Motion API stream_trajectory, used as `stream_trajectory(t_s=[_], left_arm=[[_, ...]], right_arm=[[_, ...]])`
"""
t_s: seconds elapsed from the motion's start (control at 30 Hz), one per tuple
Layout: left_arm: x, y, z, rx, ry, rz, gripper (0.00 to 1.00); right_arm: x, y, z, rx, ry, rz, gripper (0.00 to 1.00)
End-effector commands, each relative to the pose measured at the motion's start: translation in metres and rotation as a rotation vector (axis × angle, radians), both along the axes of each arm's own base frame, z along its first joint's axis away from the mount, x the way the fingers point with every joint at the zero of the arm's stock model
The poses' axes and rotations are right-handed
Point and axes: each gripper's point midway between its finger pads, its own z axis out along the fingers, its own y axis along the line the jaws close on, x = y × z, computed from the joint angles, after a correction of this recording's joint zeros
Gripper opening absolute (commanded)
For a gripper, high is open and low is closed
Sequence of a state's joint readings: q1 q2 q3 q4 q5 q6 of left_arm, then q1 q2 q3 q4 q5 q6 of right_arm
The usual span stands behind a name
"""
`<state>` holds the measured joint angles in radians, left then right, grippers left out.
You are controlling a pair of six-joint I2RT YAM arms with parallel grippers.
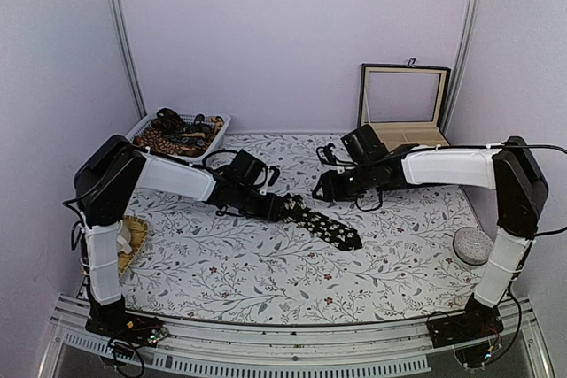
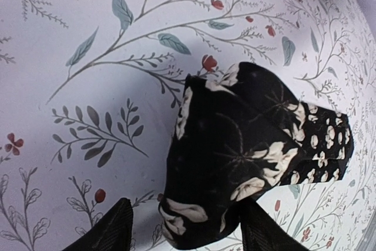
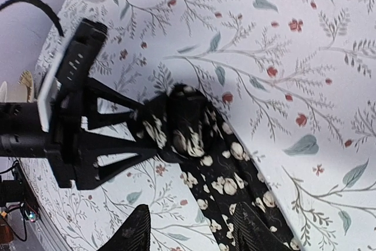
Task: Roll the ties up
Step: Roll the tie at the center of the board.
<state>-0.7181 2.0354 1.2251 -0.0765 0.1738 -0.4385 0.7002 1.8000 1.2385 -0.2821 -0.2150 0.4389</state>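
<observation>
Open wooden box [image 1: 407, 135] at back right; white basket [image 1: 222, 121] at back left.

**Top cam: both arms meet at black tie, mid-table**

L arm reaches in from left, left gripper [image 1: 285, 207] at the bunched end of black flower-print tie [image 1: 335, 230]. Rest of tie lies flat, running twd lower right on floral tablecloth [image 1: 257, 285]. Right gripper [image 1: 321, 192] sits just upper-right of the bunched end. White basket [image 1: 220, 123] w/ more ties [image 1: 173, 139] back left. Open wooden box [image 1: 403, 135] back right. Grey round obj [image 1: 472, 245] near R arm.
</observation>
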Motion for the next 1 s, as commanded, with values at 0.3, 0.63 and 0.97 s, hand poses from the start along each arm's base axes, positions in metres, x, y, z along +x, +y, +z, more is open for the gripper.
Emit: stream_trajectory(t_s=[0.3,0.63,0.97], left_arm=[[0.001,-0.007,0.029,-0.155,-0.036,-0.054,0.63],[0.002,-0.011,0.029,-0.199,-0.024,-0.075,0.61],[0.004,-0.008,0.019,-0.202,-0.002,-0.072,0.6]], right_arm=[[0.037,0.033,-0.039,0.08,0.103,0.039,0.53],[0.045,0.042,-0.062,0.212,0.221,0.069,0.39],[0.047,0.056,-0.073,0.253,0.274,0.106,0.33]])
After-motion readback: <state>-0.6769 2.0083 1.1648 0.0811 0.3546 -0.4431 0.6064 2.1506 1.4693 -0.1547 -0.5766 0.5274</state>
